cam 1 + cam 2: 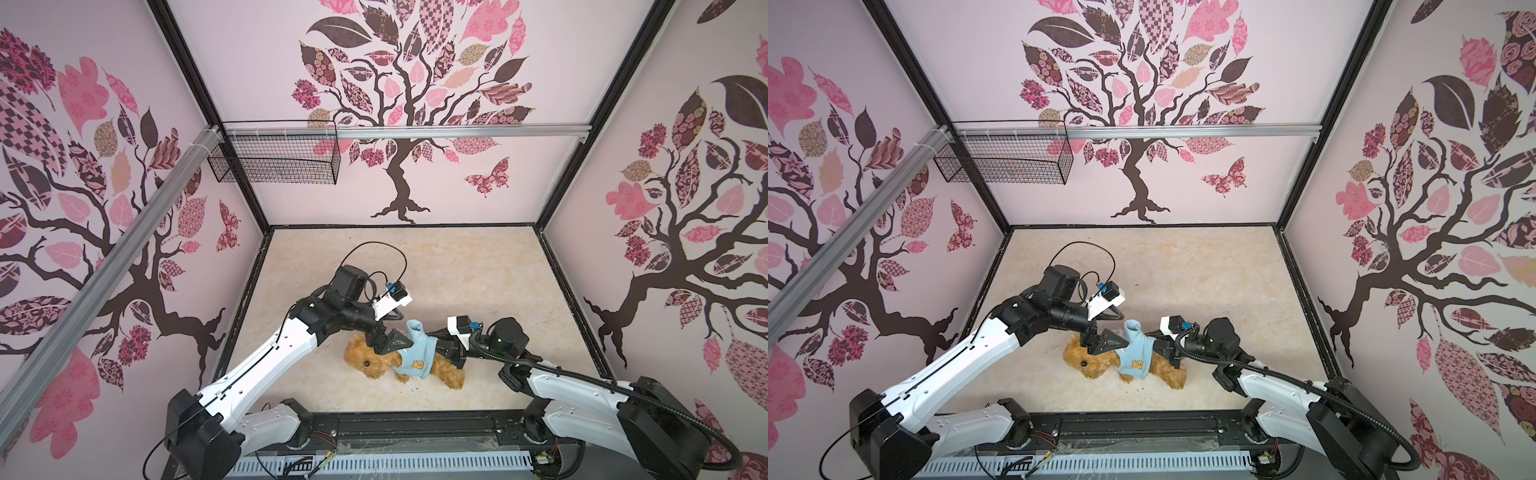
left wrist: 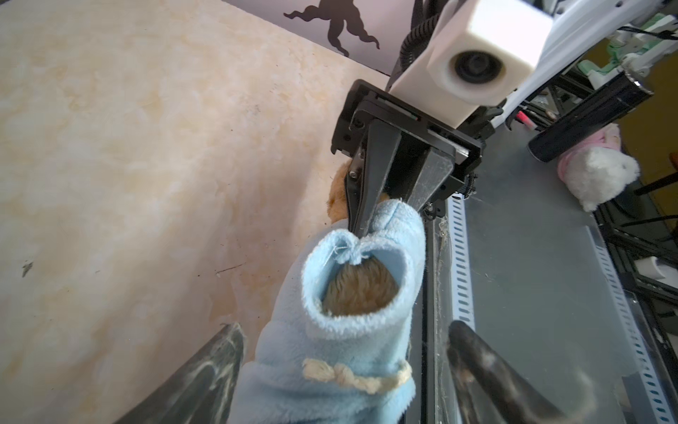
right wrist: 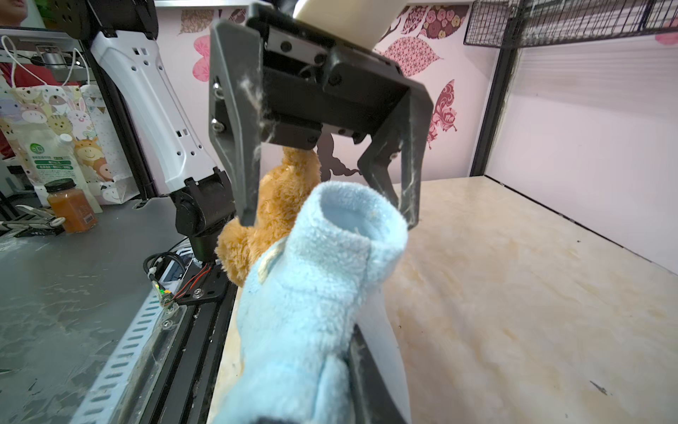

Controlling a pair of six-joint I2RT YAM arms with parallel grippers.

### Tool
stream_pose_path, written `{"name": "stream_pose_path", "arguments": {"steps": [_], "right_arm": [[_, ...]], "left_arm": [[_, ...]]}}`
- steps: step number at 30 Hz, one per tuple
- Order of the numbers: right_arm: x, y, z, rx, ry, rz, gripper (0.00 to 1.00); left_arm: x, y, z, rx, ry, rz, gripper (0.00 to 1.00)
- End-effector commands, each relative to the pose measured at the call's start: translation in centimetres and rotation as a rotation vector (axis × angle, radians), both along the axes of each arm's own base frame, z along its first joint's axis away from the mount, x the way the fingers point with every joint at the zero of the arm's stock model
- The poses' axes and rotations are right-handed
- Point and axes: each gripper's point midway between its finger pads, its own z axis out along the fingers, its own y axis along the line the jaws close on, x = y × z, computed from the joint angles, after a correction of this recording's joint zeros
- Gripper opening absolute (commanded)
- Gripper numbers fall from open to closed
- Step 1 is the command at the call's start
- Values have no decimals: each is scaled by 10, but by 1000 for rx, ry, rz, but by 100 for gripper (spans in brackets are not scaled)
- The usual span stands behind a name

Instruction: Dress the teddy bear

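Marbled cream tabletop [image 1: 457, 270]; fluffy golden-brown teddy bear [image 1: 368, 362] lying. Left hand [image 3: 328, 220] spread round sleeve [image 2: 330, 348] of light-blue fleece shirt [image 1: 415, 357]; right hand [image 2: 367, 224] pinches shirt. Should coax paw through.

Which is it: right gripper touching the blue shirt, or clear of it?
Touching. The left wrist view shows the right gripper shut on a fold of the blue shirt, fabric pinched between its fingers.

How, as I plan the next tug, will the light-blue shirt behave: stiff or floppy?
Probably floppy: the light-blue shirt bunches in folds around the teddy bear. Likely light and not slippery, given its fuzzy fleece; the right gripper holds it by a pinched edge. Its upright sleeve may collapse if pressed.
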Motion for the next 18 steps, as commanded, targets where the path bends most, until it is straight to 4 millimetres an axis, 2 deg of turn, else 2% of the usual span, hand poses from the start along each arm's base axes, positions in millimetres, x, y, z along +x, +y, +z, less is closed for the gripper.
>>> {"name": "stream_pose_path", "arguments": {"steps": [1, 11, 15, 17, 18], "right_arm": [[-6, 2, 32, 61, -79, 37, 18], [-4, 2, 52, 107, -81, 21, 18], [1, 0, 53, 111, -68, -12, 19], [6, -2, 49, 95, -50, -46, 20], [9, -2, 46, 82, -36, -62, 23]], "left_arm": [[-9, -9, -1, -62, -9, -80, 86], [-8, -15, -24, -28, 36, -96, 51], [-7, -15, -22, -35, 11, -98, 34], [-5, -15, -19, -48, -14, -87, 22], [-4, -14, -17, -55, -33, -81, 20]]}}
